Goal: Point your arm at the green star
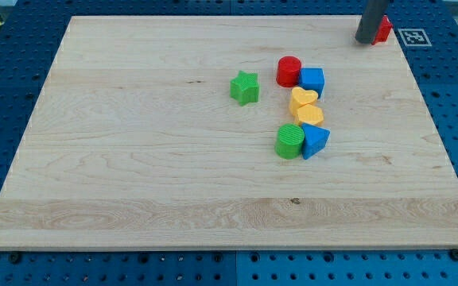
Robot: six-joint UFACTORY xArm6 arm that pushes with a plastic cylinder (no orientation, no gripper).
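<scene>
The green star [245,87] sat near the middle of the table [133,159], left of a cluster: red cylinder [289,71], blue cube [312,81], yellow heart, yellow hexagon, green cylinder [290,141], blue triangle [315,141]. My tip [366,40] rested far off at the view's top right, touching a red block [384,29]. The arm carried no hand.

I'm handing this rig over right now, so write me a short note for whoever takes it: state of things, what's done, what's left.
My tip sits at the board's top right corner, against a red block partly hidden behind the rod.
The green star stands alone near the board's middle, left of the cluster led by the red cylinder.
Done: nothing visible; tip is far from the star.
Left: move the tip down-left to the star.
</scene>
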